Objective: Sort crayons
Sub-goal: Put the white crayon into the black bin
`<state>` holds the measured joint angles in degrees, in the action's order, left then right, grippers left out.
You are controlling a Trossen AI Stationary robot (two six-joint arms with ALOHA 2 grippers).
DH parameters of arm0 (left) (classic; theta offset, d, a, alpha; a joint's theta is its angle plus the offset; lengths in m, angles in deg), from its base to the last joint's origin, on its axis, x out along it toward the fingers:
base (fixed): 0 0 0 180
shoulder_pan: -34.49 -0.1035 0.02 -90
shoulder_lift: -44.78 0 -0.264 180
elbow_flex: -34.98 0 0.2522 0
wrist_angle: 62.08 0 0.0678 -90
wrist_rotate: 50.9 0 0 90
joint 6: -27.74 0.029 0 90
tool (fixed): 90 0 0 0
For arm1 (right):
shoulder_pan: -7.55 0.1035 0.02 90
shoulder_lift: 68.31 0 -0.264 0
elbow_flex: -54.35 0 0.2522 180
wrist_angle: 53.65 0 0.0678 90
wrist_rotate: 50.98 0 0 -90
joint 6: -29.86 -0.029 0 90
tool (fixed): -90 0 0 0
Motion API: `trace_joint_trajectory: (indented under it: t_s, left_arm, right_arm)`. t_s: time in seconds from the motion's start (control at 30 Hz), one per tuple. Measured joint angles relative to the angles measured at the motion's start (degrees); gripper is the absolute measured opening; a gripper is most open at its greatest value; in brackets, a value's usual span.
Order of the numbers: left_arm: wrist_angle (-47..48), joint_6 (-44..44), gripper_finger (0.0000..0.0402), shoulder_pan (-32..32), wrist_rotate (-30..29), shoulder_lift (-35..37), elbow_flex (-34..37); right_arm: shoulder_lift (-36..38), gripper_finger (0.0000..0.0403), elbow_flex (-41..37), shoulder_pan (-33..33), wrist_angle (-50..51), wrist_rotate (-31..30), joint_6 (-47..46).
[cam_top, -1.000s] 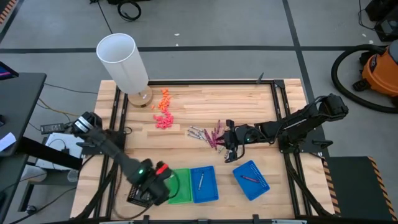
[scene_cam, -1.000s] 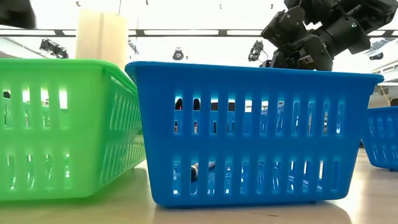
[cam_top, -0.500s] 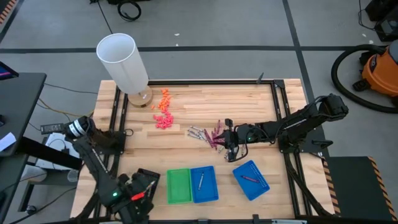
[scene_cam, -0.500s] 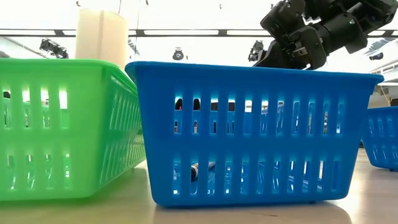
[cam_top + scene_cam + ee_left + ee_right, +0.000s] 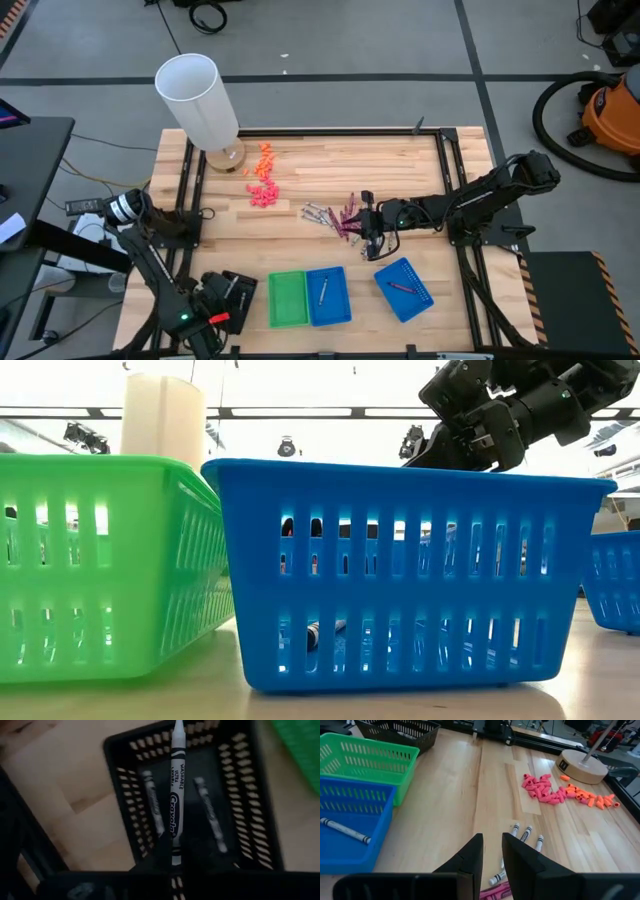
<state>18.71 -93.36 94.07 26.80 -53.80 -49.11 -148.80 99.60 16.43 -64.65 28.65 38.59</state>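
My left gripper (image 5: 173,860) is shut on a silver-grey crayon (image 5: 175,790) above a black slotted tray (image 5: 200,780) at the table's near left (image 5: 238,288). Two more grey crayons (image 5: 152,802) lie in that tray. My right gripper (image 5: 492,852) hangs open by a narrow gap and empty just over the pile of grey and magenta crayons (image 5: 335,217) at mid-table. It also shows in the low view (image 5: 480,430). A green tray (image 5: 287,298), a blue tray (image 5: 327,296) holding one crayon (image 5: 345,830) and a second blue tray (image 5: 404,288) holding a magenta crayon stand along the near edge. My left gripper pinches the crayon's lower end (image 5: 173,849) between its two fingers. Most of the crayon sticks out past the fingertips, crosswise to the fingers, its tip over the black tray. The crayon is clear of the tray and the table.
A tall white cylinder on a round wooden base (image 5: 197,100) stands at the far left. Chunky orange and pink bits (image 5: 262,180) lie in front of it. Bare wood lies between the pile and the trays (image 5: 450,795). In the low view the green (image 5: 100,560) and blue (image 5: 400,570) trays fill the foreground.
My left gripper, shut on the crayon, has swung from over the green tray's left side toward the table's near left, to above the black tray. My right gripper has tipped slightly over the crayon pile.
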Motion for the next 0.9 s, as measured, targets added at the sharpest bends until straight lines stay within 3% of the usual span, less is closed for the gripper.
trace_joint_trajectory:
  t_s: [0.43, 0.73, 0.9]
  left_arm:
    - [-11.7, -2.8, 0.0037, -0.6, 1.9, 0.0, 5.2]
    - [-10.8, -2.1, 0.0134, -1.2, 5.1, 0.9, 4.3]
    - [-2.7, 4.0, 0.0167, -4.0, 3.3, 2.3, 0.1]
  right_arm:
    - [0.0, 0.0082, 0.0, 0.0, 0.1, 0.2, -0.1]
    - [0.0, 0.0082, 0.0, 0.0, 0.1, 0.3, -0.1]
    - [0.0, 0.0082, 0.0, 0.0, 0.0, 0.3, 0.0]
